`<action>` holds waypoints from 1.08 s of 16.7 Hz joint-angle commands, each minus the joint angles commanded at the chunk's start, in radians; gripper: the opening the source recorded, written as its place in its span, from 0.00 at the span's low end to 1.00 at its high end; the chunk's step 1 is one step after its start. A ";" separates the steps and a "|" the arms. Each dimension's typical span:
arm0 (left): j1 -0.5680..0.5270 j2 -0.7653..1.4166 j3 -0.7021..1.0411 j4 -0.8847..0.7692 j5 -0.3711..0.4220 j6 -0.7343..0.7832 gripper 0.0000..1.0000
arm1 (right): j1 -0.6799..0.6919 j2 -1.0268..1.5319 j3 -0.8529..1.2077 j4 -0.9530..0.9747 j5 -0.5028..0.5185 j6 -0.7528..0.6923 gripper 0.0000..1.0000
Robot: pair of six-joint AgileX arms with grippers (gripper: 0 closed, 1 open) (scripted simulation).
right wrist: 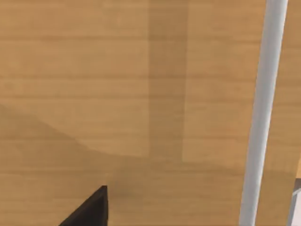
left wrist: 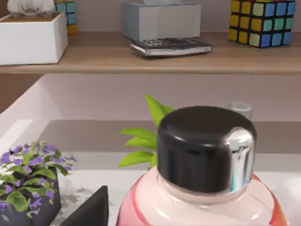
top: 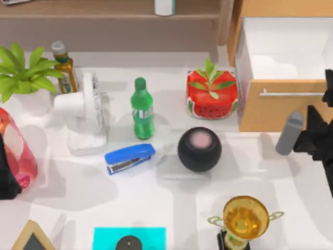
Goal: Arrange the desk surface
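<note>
The white desk surface (top: 156, 208) carries many items. At its far left stands a pink bottle (top: 18, 151) with a black cap (left wrist: 204, 148). My left gripper (top: 5, 174) is right against it on the side toward the left edge. At the right edge my right gripper (top: 312, 139) hovers in front of the open wooden drawer (top: 283, 107), open, one dark fingertip (right wrist: 89, 209) showing against the drawer front (right wrist: 117, 94) and nothing in its grasp. The drawer's pale handle bar (right wrist: 263, 113) runs close by. A grey cylinder (top: 289, 134) stands just left of this gripper.
Across the desk are a potted plant (top: 23, 73), an oil bottle (top: 65, 65), a white fan (top: 86, 112), a green bottle (top: 142, 109), a watermelon pot (top: 212, 94), a blue stapler (top: 129, 158), a black speaker (top: 199, 149), a gold trophy (top: 244, 219) and a cyan pad (top: 130, 237). A wooden shelf (left wrist: 155, 56) runs behind.
</note>
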 joint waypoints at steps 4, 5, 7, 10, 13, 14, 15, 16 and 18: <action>0.000 0.000 0.000 0.000 0.000 0.000 1.00 | 0.000 0.000 0.000 0.000 0.000 0.000 0.92; 0.000 0.000 0.000 0.000 0.000 0.000 1.00 | 0.000 0.000 0.000 0.000 0.000 0.000 0.85; 0.000 0.000 0.000 0.000 0.000 0.000 1.00 | 0.000 0.000 0.000 0.000 0.000 0.000 0.70; 0.000 0.000 0.000 0.000 0.000 0.000 1.00 | 0.000 0.000 0.000 0.000 0.000 0.000 0.47; 0.000 0.000 0.000 0.000 0.000 0.000 1.00 | 0.000 0.000 0.000 0.000 0.000 0.000 0.25; 0.000 0.000 0.000 0.000 0.000 0.000 1.00 | 0.000 0.000 0.000 0.000 0.000 0.000 0.17; 0.000 0.000 0.000 0.000 0.000 0.000 1.00 | 0.000 0.000 0.000 0.000 0.000 0.000 0.10; 0.000 0.000 0.000 0.000 0.000 0.000 1.00 | 0.000 0.000 0.000 0.000 0.000 0.000 0.02; 0.000 0.000 0.000 0.000 0.000 0.000 1.00 | 0.000 0.000 0.000 0.000 0.000 0.000 0.00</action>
